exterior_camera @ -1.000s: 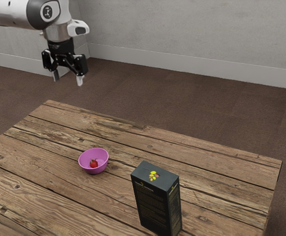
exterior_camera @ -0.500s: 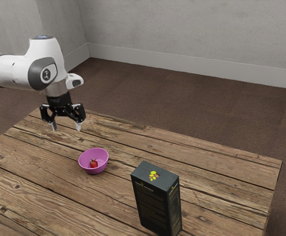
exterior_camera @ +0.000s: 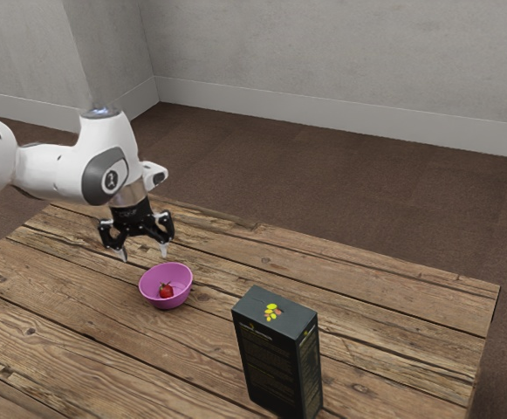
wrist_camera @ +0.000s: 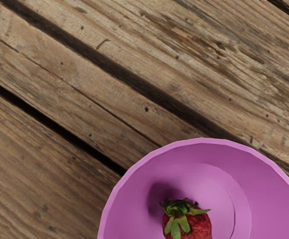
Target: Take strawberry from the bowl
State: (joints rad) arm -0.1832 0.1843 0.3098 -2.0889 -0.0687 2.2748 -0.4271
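Above the table and close to the bowl, my gripper (exterior_camera: pixel 145 255) points down with its two fingers spread wide and nothing between them. The pink bowl (exterior_camera: pixel 180 298) stands upright on the wood, slightly toward the exterior view's right from the fingertips. Inside it lies the red strawberry (exterior_camera: pixel 167 291). In the wrist view the bowl (wrist_camera: pixel 268 184) is cut off by the lower edge, and the strawberry (wrist_camera: pixel 196 226) rests in it with its green leaves visible.
A tall dark box (exterior_camera: pixel 275 349) stands on the wooden table (exterior_camera: pixel 393 314), toward the exterior view's right from the bowl and nearer the camera. The table's far edge runs behind the gripper and bowl.
My gripper has come down from high beyond the table's far edge and moved toward the exterior view's right, nearer the bowl. It stays open. Bowl, strawberry and box have not moved.
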